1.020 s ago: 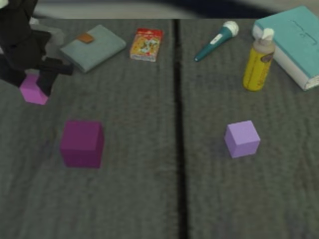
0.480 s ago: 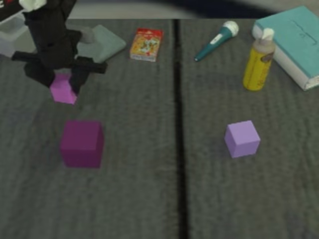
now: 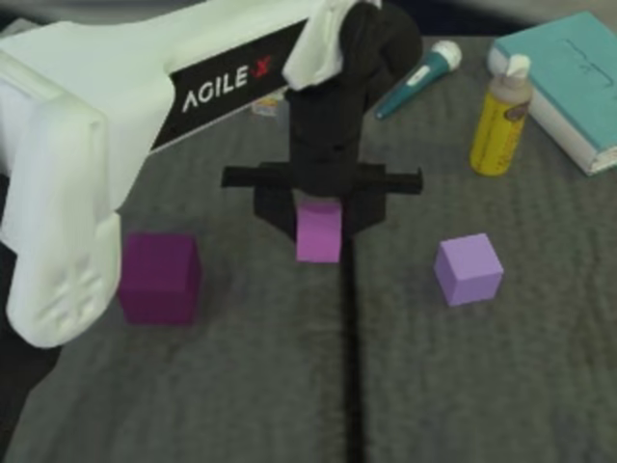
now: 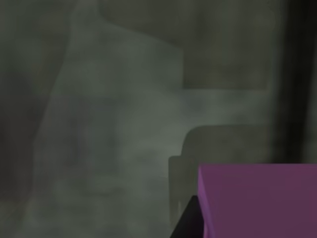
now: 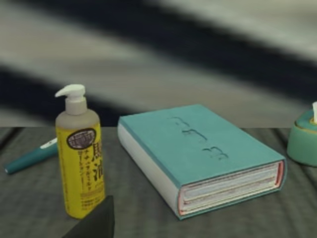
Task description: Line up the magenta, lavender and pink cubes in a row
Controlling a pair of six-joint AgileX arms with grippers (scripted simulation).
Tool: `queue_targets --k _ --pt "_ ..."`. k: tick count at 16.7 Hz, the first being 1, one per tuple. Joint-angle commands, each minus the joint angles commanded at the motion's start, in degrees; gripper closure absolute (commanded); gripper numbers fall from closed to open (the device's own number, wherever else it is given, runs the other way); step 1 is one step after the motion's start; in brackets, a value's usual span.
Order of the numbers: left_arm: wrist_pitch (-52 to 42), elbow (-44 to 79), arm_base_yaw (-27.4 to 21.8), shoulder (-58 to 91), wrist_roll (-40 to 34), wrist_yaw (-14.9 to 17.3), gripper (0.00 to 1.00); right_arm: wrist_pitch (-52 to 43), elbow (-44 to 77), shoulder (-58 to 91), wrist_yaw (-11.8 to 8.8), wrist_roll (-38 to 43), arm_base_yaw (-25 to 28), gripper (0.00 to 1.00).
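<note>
Top view, left gripper (image 3: pixel 319 227): hangs over the middle of the grey textured desk (image 3: pixel 241 386), by the dark seam; its black fingers are clamped on the small light orchid-pink cube (image 3: pixel 319 232).
Top view, left arm: the white AgileX arm (image 3: pixel 116 106) reaches in from the left side across the far left part of the desk.
Top view, cubes: the large dark matte magenta cube (image 3: pixel 159 278) sits on the left half; the mid-sized pale lavender cube (image 3: pixel 469 269) sits on the right half; the pink cube is between them, apart from both.
Top view, other things: a yellow pump bottle (image 3: pixel 499 118), a teal hardcover book (image 3: pixel 569 82) and a teal-and-white microphone (image 3: pixel 417 80) lie at the far right.
Left wrist view: the pink cube (image 4: pixel 257 201) fills one corner, with grey desk surface behind it.
Right wrist view: the yellow bottle (image 5: pixel 80 158) stands just beside the teal book (image 5: pixel 198 151); a dark finger tip (image 5: pixel 94 223) shows at the edge, and whether the right fingers are open cannot be told.
</note>
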Motion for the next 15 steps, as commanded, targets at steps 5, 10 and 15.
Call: queue_targets --k 5,10,15 --pt "-2.07 3.7 -14.68 0.57 -18.2 -0.6 1.0 0.0 0.0 0.0 0.0 0.0 0.0 0.0" --pt "-2.36 4.59 -18.49 0.34 -22.13 -0.91 1.0 0.0 0.0 0.0 0.0 0.0 0.0 0.0" --pt "0.09 2.23 -18.19 0.53 -22.03 -0.89 1.0 0.0 0.0 0.0 0.0 0.0 0.0 0.0"
